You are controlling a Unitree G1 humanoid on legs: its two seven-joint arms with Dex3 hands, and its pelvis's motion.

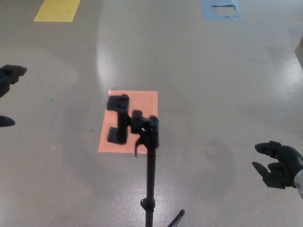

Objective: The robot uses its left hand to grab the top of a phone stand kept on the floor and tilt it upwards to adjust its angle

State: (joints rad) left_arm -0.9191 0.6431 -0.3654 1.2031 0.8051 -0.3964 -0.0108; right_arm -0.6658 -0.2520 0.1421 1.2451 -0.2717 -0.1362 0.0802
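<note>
A black phone stand (150,170) rises from the floor at the bottom centre. Its clamp head (118,118) sticks out to the left of the pole top, over an orange floor patch (142,101). The clamp holds no phone. My left hand (8,80) shows only partly at the far left edge, well away from the stand, with fingers apart and nothing in it. My right hand (279,165) hangs at the lower right, open, fingers loosely curled, far from the stand.
The grey floor carries a yellow marking (57,10) at the top left and a blue marking (221,9) at the top right. One tripod leg (176,218) of the stand shows near the bottom edge. A box corner (300,45) pokes in at the right edge.
</note>
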